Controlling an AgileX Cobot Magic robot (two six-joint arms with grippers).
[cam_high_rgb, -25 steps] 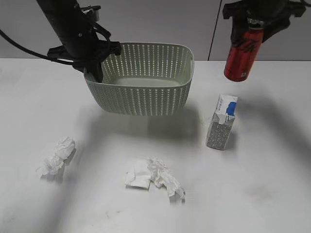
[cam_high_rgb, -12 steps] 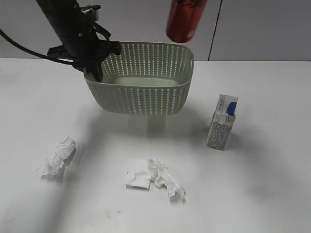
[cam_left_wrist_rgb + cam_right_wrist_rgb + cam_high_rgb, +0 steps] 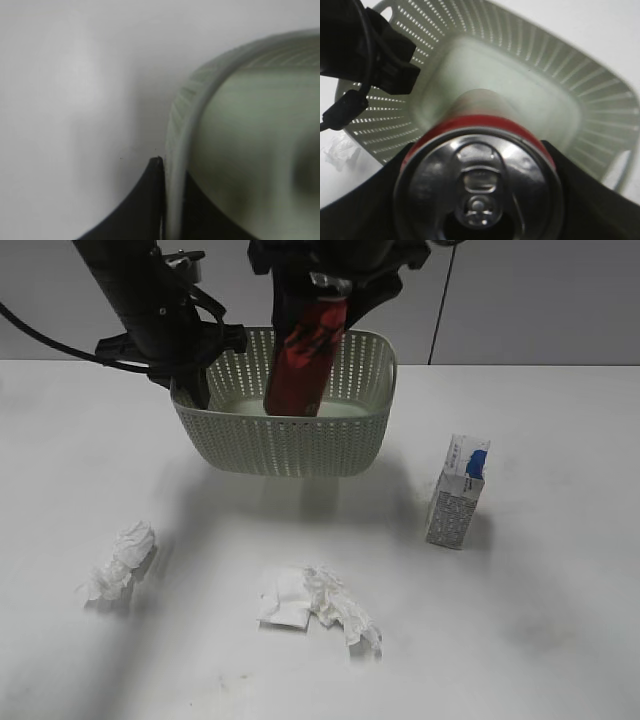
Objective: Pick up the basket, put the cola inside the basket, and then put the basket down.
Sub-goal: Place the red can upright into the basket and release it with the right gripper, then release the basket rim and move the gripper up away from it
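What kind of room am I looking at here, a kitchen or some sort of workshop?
Probably a robotics test lab, not a kitchen: a bare white table against plain grey wall panels, with staged items, a basket, a cola and crumpled tissues, handled by black arms.

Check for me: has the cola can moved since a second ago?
Yes. The cola can has swung left from above the carton and now hangs over the basket, gripped by the right gripper.

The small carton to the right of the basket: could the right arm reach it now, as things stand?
Probably not yet. The right gripper is shut on the cola, held over the basket. The carton stands alone on bare table, so the path looks free once the can is released.
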